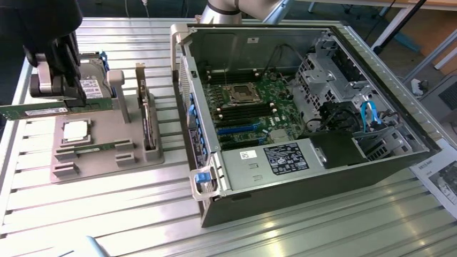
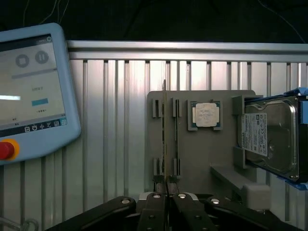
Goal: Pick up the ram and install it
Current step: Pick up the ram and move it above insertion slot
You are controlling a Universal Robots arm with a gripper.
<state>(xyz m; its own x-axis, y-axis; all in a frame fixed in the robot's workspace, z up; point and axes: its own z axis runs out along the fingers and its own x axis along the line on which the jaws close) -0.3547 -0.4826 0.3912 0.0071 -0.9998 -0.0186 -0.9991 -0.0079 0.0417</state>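
The ram (image 1: pixel 32 111) is a long, thin green stick with a pale label on its face. In the wrist view it shows edge-on as a narrow dark line. It hangs level in the air, lifted off the grey holder (image 1: pixel 107 155) that sits near the table (image 1: pixel 143 214) edge on the exterior view's left. It is caught between the jaws partway along and the longer part juts out towards that edge. The jaws are almost shut, pinching the ram by its flat sides. Below it, a second green stick (image 2: pixel 176 132) lies in the holder's slot, beside a square silver processor (image 1: pixel 76 131). A hard drive (image 1: pixel 93 85) stands at the holder's far end.
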